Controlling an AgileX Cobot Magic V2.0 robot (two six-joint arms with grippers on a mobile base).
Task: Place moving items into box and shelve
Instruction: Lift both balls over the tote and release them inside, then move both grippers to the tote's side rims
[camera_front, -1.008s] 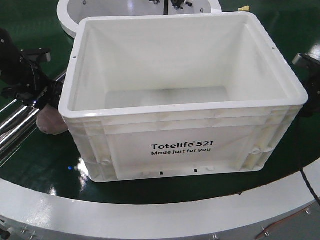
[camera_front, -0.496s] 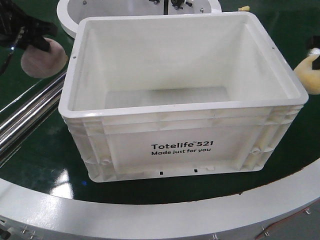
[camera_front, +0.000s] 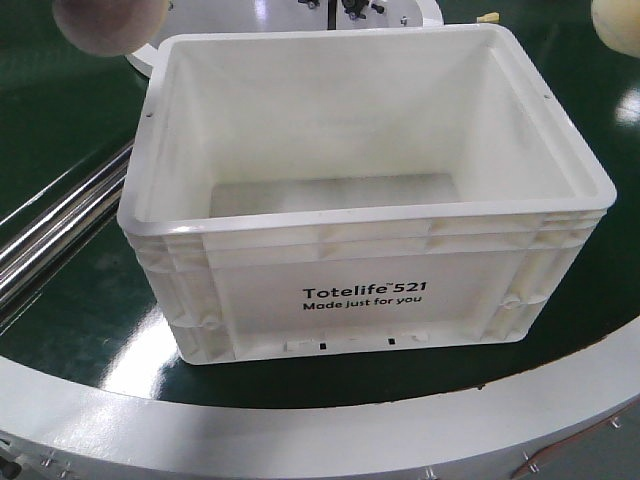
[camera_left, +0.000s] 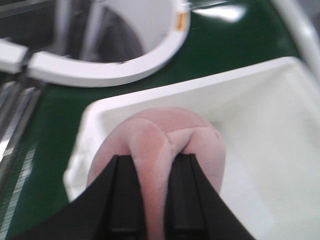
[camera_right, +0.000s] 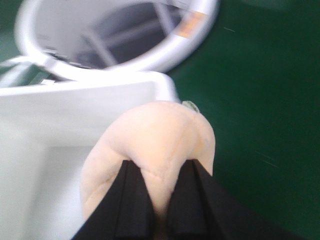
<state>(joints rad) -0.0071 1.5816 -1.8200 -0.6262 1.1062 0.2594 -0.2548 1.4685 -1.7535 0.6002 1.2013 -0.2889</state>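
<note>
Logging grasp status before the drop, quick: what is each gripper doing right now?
Left gripper: closed on the pink plush toy.
Right gripper: closed on the cream plush toy.

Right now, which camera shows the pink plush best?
Left wrist: the pink plush sits large and central, pinched in the left gripper near the box corner. The front view catches only its lower part at the top edge; the right wrist misses it.

Print on the box in front of me

The white box (camera_front: 365, 200) reads "Totelife 521" and "Made just for you" on its front wall.
</note>
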